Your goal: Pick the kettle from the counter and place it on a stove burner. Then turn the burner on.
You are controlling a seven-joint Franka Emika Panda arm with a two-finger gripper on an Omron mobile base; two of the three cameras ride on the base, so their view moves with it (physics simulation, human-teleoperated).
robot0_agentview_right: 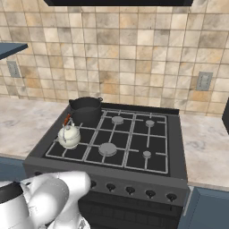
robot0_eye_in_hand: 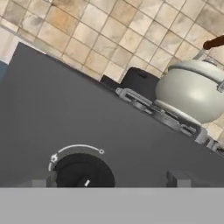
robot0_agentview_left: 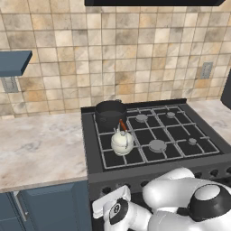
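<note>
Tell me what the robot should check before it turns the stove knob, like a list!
1. Kettle is on the stove, off the counter: ok.
2. Kettle stands upright on the front-left grate, its orange handle up: ok.
3. Kettle stands apart from the dark pot behind it: ok.
4. Gripper is open with nothing between its fingers: ok.
5. A black knob sits right in front of the fingers: ok.
6. That knob is the one for the burner under the kettle: cannot tell.
</note>
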